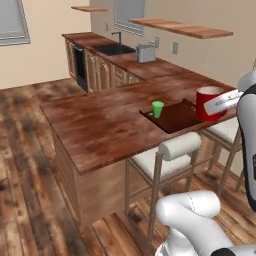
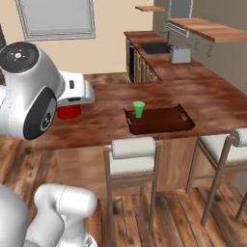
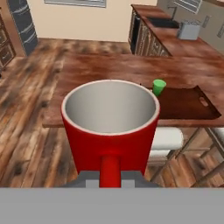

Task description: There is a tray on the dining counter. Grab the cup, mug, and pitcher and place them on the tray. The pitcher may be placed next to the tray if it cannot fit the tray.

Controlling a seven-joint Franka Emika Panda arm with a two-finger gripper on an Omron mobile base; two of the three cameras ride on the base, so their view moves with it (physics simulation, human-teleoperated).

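Hand [image 3: 110,181] clenched on the handle of the red mug [image 3: 110,127], seen from behind in the hand view: handle vertical at the bottom centre, between the two grey finger blocks, open mouth upward, pale grey inside, nothing in it. Mug upright and level, carried in the air and clear of the counter [image 3: 100,78], with the near counter edge, a stool seat and the plank floor showing below and beside it.

From the left base view, same mug [image 1: 209,103] up against the white hand [image 1: 223,102], in front of the right end of the tray [image 1: 172,117]. From the right base view, only a red sliver of the mug [image 2: 68,112] peeking out under the white arm, well left of the tray [image 2: 161,119].

Further out: dark brown tray lying flat on the reddish-brown counter [image 1: 100,125], near its stool-side edge, cut-out handle visible at the short end. Small green cup [image 1: 157,109] standing upright inside the tray at its left end, close to the corner; also in the right base view [image 2: 139,109] and the hand view [image 3: 159,87]. Rest of the tray [image 3: 188,105] bare.

Two white-cushioned stools [image 2: 131,159] tucked along the near side of the counter. Beyond, a narrower worktop with a sink [image 1: 114,49] and a grey toaster [image 1: 146,52].
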